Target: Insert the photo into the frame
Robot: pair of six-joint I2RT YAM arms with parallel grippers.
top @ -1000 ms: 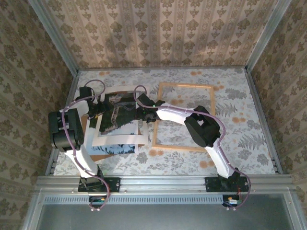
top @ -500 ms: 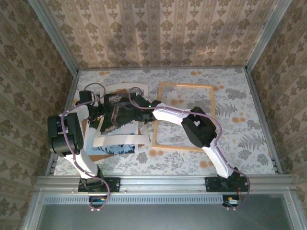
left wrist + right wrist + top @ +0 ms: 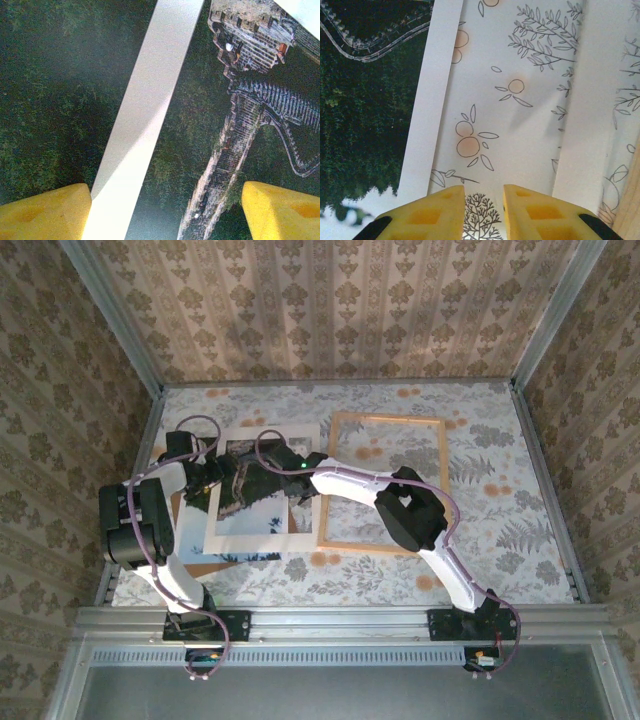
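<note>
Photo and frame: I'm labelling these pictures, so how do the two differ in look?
The photo is a solid sheet; the frame is an open rectangle with the floral table cover showing through. The photo is dark green and pale blue inside a white border; the frame is thin light wood. Both are rectangular.

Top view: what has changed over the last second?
The photo slid right, its edge now almost at the frame. The right gripper moved left and hangs beside the photo's border, holding nothing. The left gripper stayed open over the photo. The frame did not move.
</note>
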